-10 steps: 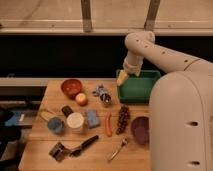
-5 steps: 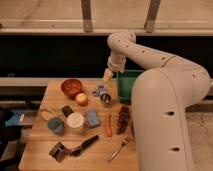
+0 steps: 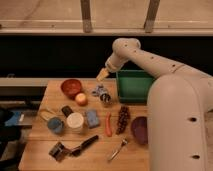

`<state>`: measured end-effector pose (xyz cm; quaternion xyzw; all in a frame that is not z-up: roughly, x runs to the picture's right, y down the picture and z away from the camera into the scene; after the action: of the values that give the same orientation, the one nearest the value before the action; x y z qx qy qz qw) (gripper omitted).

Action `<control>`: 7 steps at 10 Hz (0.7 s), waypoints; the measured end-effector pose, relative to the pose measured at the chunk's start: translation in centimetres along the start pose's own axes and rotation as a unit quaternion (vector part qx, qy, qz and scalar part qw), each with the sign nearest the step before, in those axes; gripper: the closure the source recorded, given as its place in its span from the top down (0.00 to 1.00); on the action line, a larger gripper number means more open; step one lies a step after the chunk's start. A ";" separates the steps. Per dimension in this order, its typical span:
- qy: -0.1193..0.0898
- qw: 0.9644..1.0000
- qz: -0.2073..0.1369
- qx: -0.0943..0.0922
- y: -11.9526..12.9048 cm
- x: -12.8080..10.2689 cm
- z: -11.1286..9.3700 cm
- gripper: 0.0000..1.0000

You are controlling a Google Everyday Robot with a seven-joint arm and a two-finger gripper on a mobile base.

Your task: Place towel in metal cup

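Observation:
A crumpled blue-grey towel (image 3: 98,90) lies on the wooden table (image 3: 45,142) near its back edge. A small metal cup (image 3: 106,99) stands right in front of it, touching or nearly touching it. My gripper (image 3: 102,75) hangs high above and behind the towel, left of the green bin, at the end of the white arm (image 3: 150,60) that reaches in from the right. Nothing shows in the gripper.
A green bin (image 3: 134,86) stands at the back right. A red bowl (image 3: 71,86) and an orange fruit (image 3: 81,98) sit left of the towel. In front are a white cup (image 3: 75,121), blue cup (image 3: 55,125), blue sponge (image 3: 92,118), grapes (image 3: 122,119) and purple bowl (image 3: 140,129).
The arm has swung left, from over the green bin to the table's back edge, and the gripper is still high above the table. The table's objects have not moved.

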<state>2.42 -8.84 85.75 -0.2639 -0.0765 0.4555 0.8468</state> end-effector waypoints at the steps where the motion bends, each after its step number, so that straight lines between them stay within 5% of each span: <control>1: 0.000 1.000 -0.001 -0.001 0.2 -0.1 0.0 0.80; 4: 0.029 0.999 0.000 0.013 0.1 0.2 1.1 0.80; 7: 0.078 0.997 -0.003 0.027 0.0 1.3 5.4 0.80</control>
<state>1.13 -5.73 90.21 -0.2756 0.0017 0.4332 0.8581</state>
